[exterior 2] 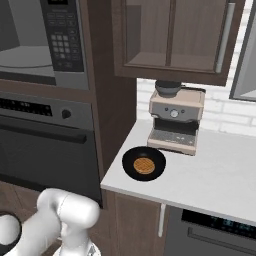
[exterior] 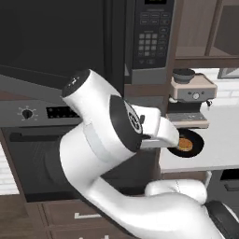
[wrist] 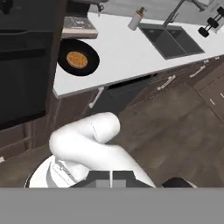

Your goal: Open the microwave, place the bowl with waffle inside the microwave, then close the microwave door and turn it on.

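Note:
The microwave [exterior 2: 30, 47] stands open, its light grey interior showing beside the grey keypad [exterior: 151, 37]. The microwave door [exterior: 46, 37] is swung out to the left as a wide dark panel. The bowl with waffle [exterior: 189, 142] [exterior 2: 144, 164] [wrist: 78, 59], black with a golden waffle inside, rests on the white counter [exterior 2: 215, 170] near its left end, in front of the coffee machine. My gripper [wrist: 111, 178] is shut with nothing between its fingers and points down at the floor, well apart from the bowl. In the left base view my white hand covers the bowl's left rim.
A beige coffee machine [exterior: 191, 93] [exterior 2: 175, 117] stands behind the bowl. The black oven [exterior 2: 45, 145] with its bar handle sits under the microwave. A sink [wrist: 173, 39] and a bottle [wrist: 136, 18] lie further along the counter. Wooden cabinets [exterior 2: 170, 35] hang above.

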Robot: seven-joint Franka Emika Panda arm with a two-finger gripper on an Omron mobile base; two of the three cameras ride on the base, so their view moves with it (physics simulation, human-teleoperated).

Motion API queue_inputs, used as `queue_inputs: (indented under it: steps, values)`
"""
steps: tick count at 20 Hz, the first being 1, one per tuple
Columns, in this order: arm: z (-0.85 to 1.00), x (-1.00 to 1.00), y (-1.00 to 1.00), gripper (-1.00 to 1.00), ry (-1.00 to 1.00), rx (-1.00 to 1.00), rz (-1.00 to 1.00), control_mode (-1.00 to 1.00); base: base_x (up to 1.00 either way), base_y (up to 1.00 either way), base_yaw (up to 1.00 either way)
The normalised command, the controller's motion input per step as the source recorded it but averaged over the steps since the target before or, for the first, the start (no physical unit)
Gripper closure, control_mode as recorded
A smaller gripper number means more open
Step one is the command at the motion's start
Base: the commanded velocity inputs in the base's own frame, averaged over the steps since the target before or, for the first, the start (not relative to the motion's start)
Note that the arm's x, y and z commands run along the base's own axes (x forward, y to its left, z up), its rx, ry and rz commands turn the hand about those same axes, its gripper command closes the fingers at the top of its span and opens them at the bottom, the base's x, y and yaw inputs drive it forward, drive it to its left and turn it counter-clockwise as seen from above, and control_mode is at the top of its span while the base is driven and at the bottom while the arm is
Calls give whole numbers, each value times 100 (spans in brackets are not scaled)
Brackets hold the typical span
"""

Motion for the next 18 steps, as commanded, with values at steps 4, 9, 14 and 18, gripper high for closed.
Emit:
queue_inputs:
  steps: [4,9,14,18]
  values:
    - [-96,-100,-100,100,-58,23,0,-100,0,0,0]
    - [5,-100,-91,100,-53,44,0,-100,0,0,0]
    - [96,-79,-100,100,-13,70,1,-100,0,0,0]
    - [96,-9,-95,100,-14,71,16,-100,0,0,0]
